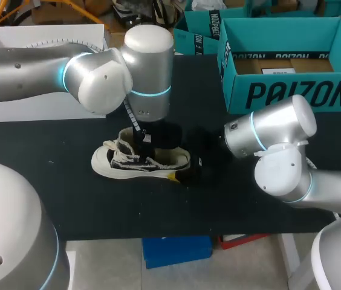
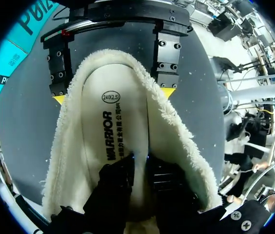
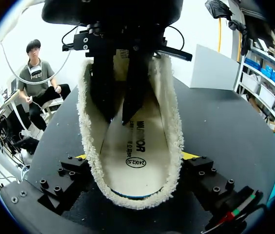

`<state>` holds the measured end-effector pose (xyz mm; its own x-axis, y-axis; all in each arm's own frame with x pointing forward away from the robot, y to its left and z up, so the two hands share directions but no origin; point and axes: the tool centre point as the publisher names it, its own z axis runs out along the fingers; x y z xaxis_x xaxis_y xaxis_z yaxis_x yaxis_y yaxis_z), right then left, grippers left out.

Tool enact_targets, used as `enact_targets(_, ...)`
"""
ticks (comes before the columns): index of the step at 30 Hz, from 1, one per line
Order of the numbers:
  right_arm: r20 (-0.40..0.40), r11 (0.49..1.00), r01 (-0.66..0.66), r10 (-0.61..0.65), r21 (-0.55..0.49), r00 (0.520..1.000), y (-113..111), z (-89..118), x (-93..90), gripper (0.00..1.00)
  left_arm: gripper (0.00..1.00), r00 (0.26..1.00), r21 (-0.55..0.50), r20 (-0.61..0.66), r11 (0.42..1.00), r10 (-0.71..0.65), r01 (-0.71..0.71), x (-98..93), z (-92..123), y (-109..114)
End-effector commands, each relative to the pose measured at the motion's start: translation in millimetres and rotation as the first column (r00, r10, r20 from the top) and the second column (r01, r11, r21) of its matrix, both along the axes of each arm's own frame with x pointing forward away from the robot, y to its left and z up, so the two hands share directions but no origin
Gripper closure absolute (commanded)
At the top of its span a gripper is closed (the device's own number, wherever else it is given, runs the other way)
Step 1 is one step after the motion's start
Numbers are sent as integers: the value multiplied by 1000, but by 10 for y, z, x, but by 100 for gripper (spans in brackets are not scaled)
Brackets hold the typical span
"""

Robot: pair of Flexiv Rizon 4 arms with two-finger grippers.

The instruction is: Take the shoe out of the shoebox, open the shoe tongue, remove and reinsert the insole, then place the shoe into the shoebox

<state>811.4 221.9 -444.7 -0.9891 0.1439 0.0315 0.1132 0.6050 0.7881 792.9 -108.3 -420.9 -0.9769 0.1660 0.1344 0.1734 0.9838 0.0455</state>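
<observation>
A white low sneaker (image 1: 140, 163) with cream-white laces and a fleecy lining (image 2: 176, 131) lies on its sole on the black table, toe toward my left. The cream insole (image 2: 113, 112) lies flat inside it. My left gripper (image 2: 140, 163) reaches down into the shoe's mouth, fingers a narrow gap apart, tips on the insole (image 3: 137, 165) with nothing visibly pinched. My right gripper (image 3: 136, 156) straddles the heel, its yellow tips pressed against both sides of the fleece collar (image 3: 171, 131). The head view shows it at the heel (image 1: 185, 174).
The open teal shoebox (image 1: 291, 93) stands at the back right, with cardboard showing inside. A second teal box (image 1: 198, 36) sits behind it, toward the middle. A white box (image 1: 37, 36) lies at the back left. Bare black tabletop (image 1: 68, 205) runs along the front.
</observation>
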Motion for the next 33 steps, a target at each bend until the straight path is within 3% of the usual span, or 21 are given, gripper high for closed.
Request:
enact_targets(1,-1,1000,3,-3,-1,1000,8,-11,6,100,85,991,25,130,1000,12,-16,-105,-93,59)
enact_targets(3,-1,1000,3,-3,-1,1000,8,-11,6,100,86,985,36,172,999,16,-22,-109,-98,88)
enact_targets(5,-1,1000,3,-3,-1,1000,8,-11,6,100,79,978,47,206,999,4,-14,-104,-104,124)
enact_targets(8,-1,1000,3,-3,-1,1000,8,-11,6,100,84,961,69,277,997,4,-24,-92,-129,204)
enact_targets(10,-1,1000,3,-3,-1,1000,8,-11,6,100,82,946,86,323,996,-8,-20,-85,-144,247)
enact_targets(13,-1,1000,3,-3,-1,1000,8,-11,6,100,60,936,92,351,996,-20,-14,-59,-177,311)
enact_targets(16,-1,1000,3,-3,-1,1000,8,-11,6,100,74,920,100,391,995,-13,-28,-11,-203,382)
enact_targets(22,-1,1000,3,-3,-1,1000,8,-11,6,100,68,854,95,521,994,-13,-44,71,-250,478)
enact_targets(33,-1,1000,3,-3,-1,1000,8,-11,6,100,78,780,-38,621,997,82,-75,385,-136,560)
